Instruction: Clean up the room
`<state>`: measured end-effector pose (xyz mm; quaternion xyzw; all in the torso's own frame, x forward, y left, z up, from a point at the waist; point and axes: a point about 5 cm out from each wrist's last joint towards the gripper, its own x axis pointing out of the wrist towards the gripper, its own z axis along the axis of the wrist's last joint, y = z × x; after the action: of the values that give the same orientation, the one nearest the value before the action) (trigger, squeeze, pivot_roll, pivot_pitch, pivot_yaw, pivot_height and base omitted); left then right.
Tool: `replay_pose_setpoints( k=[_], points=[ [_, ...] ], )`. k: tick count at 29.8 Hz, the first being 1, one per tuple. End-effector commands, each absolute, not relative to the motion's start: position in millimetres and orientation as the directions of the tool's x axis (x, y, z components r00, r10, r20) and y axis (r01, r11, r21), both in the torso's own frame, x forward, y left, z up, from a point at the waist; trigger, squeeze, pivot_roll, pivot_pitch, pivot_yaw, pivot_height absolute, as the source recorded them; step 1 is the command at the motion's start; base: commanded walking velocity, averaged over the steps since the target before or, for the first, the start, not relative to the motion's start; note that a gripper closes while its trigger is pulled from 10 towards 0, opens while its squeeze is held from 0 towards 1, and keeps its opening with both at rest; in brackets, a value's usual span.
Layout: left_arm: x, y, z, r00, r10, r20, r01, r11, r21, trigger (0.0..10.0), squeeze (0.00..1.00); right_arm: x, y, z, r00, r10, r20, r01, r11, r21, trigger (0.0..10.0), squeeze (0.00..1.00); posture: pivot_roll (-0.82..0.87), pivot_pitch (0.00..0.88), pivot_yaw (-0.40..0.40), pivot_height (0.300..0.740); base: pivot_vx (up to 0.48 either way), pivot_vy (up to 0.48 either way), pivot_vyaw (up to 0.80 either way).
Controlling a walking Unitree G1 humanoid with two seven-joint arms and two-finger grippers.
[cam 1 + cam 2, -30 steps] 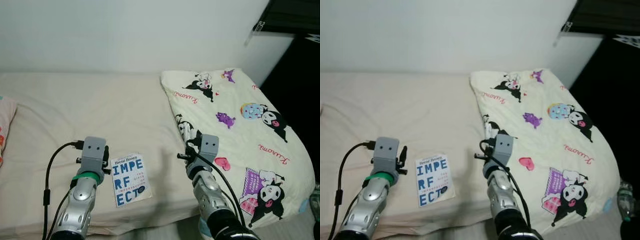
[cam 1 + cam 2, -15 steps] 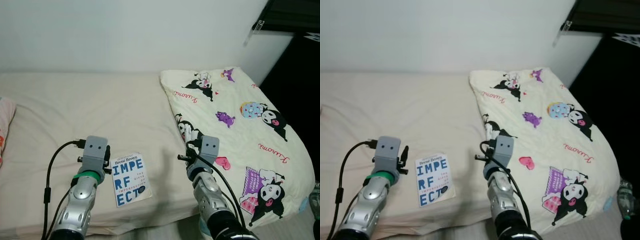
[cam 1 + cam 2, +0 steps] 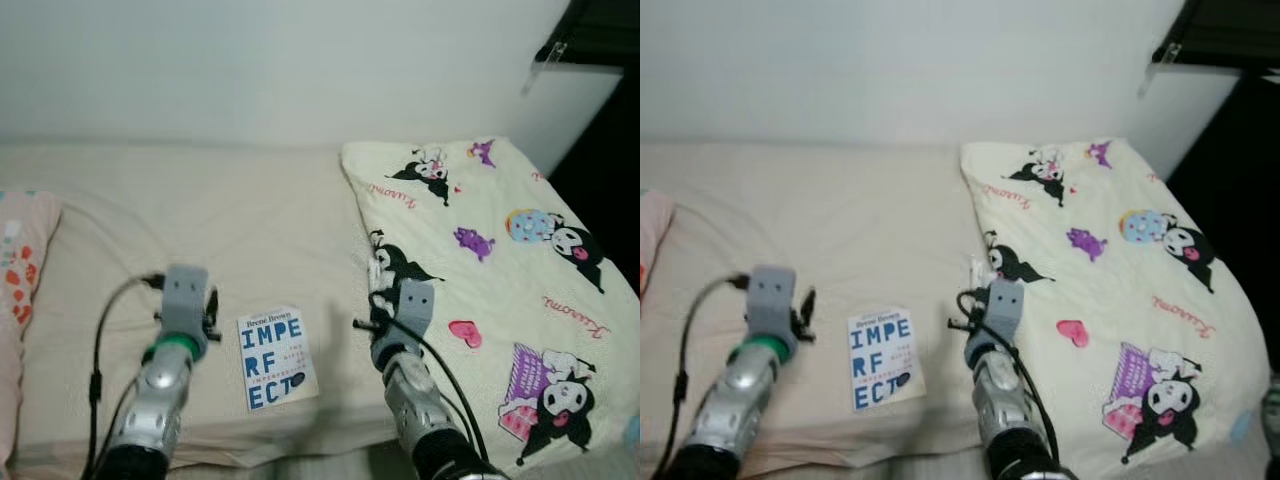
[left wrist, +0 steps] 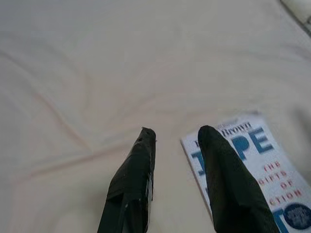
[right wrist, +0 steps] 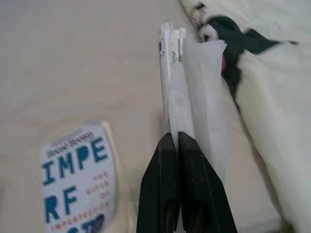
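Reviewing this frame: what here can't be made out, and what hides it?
- Book: small print under the big letters is too small in the eye views; the left wrist view cuts its cover off at the edge.
- White paper pinched by the right gripper: seen edge-on, its print is unreadable.
- Pink patterned item: cut off by the left edge.

Bedroom — bed [image 3: 250, 230], cartoon-print quilt [image 3: 510, 290]

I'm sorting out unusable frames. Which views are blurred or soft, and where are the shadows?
Left eye view: mildly soft, the left end effector and its arm smeared, book title readable. Right wrist view: paper sharp, the book and quilt out of focus. Left wrist view: fingers blurred, bed evenly lit. Faint shadow right of the book; dark room corner upper right.
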<state>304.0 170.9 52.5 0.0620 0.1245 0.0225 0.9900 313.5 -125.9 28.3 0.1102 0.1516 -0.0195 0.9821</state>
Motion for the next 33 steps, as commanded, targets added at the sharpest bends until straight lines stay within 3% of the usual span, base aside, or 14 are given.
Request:
replay_pose_setpoints(
  k=[1, 6, 16, 20, 22, 23, 25, 33],
  points=[
    [305.7, 165.7, 54.9, 0.973, 0.038, -0.229, -0.012, 0.993, 0.116, 10.0, 0.00, 314.6, -129.4, 30.3, 0.955, -0.024, -0.295, 0.089, 0.973, 0.212, 10.0, 0.00, 0.06, 0.025, -0.028, 0.740, 0.000, 0.000, 0.00],
    [310.7, 165.1, 54.3, 0.965, 0.067, -0.252, -0.019, 0.982, 0.186, 10.0, 0.00, 315.8, -130.1, 29.9, 0.953, -0.013, -0.302, 0.073, 0.979, 0.190, 10.0, 0.00, 0.07, 0.032, -0.047, 0.740, 0.000, 0.000, 0.00],
    [326.7, 150.7, 104.0, 0.989, 0.052, -0.136, -0.009, 0.954, 0.298, 10.0, 0.00, 324.5, -127.5, 39.3, 0.962, -0.013, -0.271, 0.068, 0.979, 0.194, 10.0, 0.00, 0.24, 0.022, 0.037, 0.740, 0.000, 0.000, 0.00],
    [322.3, 143.2, 101.8, 0.993, -0.007, -0.119, 0.036, 0.967, 0.251, 10.0, 0.00, 328.7, -122.7, 47.0, 0.970, 0.002, -0.242, 0.050, 0.977, 0.209, 10.0, 0.00, 0.16, 0.023, 0.008, 0.740, 0.000, 0.000, 0.00],
    [318.3, 152.5, 74.1, 0.983, 0.054, -0.175, -0.038, 0.995, 0.094, 10.0, 0.00, 327.9, -119.9, 44.6, 0.966, -0.003, -0.259, 0.061, 0.974, 0.219, 10.0, 0.00, 0.11, 0.020, -0.025, 0.740, 0.000, 0.000, 0.00],
    [310.5, 157.7, 49.4, 0.959, 0.114, -0.258, -0.075, 0.985, 0.157, 10.0, 0.00, 326.0, -119.5, 41.3, 0.961, 0.004, -0.276, 0.055, 0.977, 0.205, 10.0, 0.00, 0.07, 0.059, -0.014, 0.740, 0.000, 0.000, 0.00],
    [308.6, 158.6, 45.8, 0.954, 0.126, -0.274, -0.074, 0.978, 0.193, 10.0, 0.00, 325.7, -119.5, 40.7, 0.961, 0.006, -0.278, 0.051, 0.978, 0.200, 10.0, 0.00, 0.07, 0.059, -0.014, 0.740, 0.000, 0.000, 0.00],
    [310.2, 159.3, 54.6, 0.968, 0.045, -0.247, -0.003, 0.986, 0.168, 10.0, 0.00, 318.1, -123.7, 33.9, 0.961, 0.006, -0.276, 0.050, 0.980, 0.194, 10.0, 0.00, 0.07, 0.038, -0.037, 0.740, 0.000, 0.000, 0.00]
  ],
)
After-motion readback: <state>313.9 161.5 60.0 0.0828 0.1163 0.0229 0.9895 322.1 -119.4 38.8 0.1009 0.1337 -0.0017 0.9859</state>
